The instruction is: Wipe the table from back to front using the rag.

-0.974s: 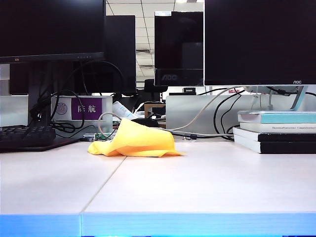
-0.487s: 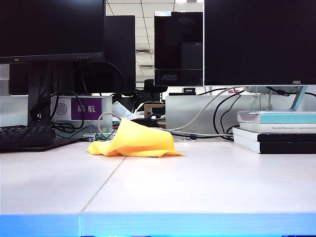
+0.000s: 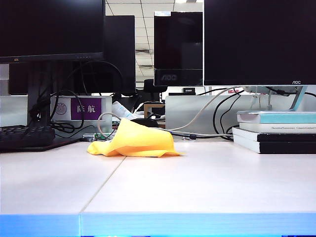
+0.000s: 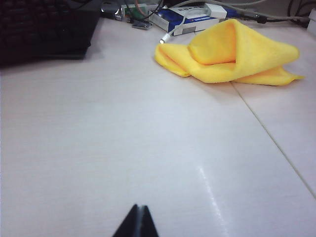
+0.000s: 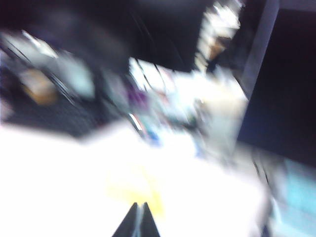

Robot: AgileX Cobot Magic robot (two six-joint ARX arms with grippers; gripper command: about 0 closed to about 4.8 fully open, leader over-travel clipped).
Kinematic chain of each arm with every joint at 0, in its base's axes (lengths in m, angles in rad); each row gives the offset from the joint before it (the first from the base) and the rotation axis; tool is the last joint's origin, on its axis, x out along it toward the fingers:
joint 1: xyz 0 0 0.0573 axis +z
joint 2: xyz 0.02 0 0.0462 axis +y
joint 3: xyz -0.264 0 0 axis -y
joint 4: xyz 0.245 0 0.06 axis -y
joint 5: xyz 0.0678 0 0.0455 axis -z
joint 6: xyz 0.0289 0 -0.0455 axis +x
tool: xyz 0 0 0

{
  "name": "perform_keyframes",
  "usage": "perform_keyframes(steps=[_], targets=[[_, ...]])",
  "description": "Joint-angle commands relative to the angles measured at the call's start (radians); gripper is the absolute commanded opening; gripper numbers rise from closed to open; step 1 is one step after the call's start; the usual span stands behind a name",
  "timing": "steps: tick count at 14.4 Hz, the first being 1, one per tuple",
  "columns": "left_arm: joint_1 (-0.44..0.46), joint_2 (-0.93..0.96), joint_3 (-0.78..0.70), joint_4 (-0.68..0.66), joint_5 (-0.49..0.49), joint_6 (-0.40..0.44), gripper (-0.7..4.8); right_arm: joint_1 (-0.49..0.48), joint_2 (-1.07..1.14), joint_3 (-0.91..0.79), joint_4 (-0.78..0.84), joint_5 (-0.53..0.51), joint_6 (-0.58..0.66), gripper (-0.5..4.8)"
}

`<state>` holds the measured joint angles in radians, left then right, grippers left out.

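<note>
yellow rag (image 4: 232, 52) lies crumpled; left claw (image 4: 138, 222), right claw (image 5: 138, 219) closed, only left low

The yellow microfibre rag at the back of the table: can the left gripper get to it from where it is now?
Probably yes. The left gripper, shut, hangs over the bare pale off-white table, and nothing lies between it and the crumpled yellow microfibre rag. It would have to open first.

You are viewing an evenly lit exterior picture, with ceiling panels glowing behind dark monitors (image 3: 256, 42). The left wrist picture is showing sharp detail and a glare streak on the desk (image 4: 210, 190). The right wrist picture is smearing heavily and overexposing.
</note>
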<state>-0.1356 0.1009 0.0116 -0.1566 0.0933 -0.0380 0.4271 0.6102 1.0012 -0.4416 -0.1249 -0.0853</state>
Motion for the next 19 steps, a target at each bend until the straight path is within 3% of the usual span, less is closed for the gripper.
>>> perform_keyframes(steps=[1, 3, 7, 8, 10, 15, 16, 19], targets=[[-0.001, 0.000, -0.004, -0.012, -0.002, 0.001, -0.05, -0.114, -0.142, -0.281, 0.198, 0.009, 0.076, -0.01], [-0.001, -0.001, -0.004, -0.012, -0.002, 0.001, -0.05, -0.208, -0.209, -0.397, 0.230, 0.010, 0.143, -0.01], [-0.001, -0.001, -0.004, -0.012, -0.002, 0.001, -0.05, -0.402, -0.349, -0.575, 0.229, -0.019, 0.152, -0.01], [-0.001, -0.001, -0.004, -0.012, -0.002, 0.001, -0.05, -0.410, -0.476, -0.738, 0.227, -0.004, 0.152, 0.00], [-0.001, -0.002, -0.004, -0.012, -0.002, 0.001, -0.05, -0.410, -0.523, -0.862, 0.225, -0.004, 0.153, -0.01], [-0.001, -0.002, -0.004, -0.013, -0.002, 0.001, -0.05, -0.398, -0.608, -0.958, 0.152, -0.005, 0.190, -0.01], [-0.001, -0.002, -0.004, -0.013, -0.002, 0.001, -0.05, -0.309, -0.608, -0.958, 0.154, 0.019, 0.180, -0.01], [-0.001, -0.002, -0.004, -0.013, -0.002, 0.001, -0.05, -0.314, -0.608, -0.958, 0.157, 0.022, 0.183, 0.00]])
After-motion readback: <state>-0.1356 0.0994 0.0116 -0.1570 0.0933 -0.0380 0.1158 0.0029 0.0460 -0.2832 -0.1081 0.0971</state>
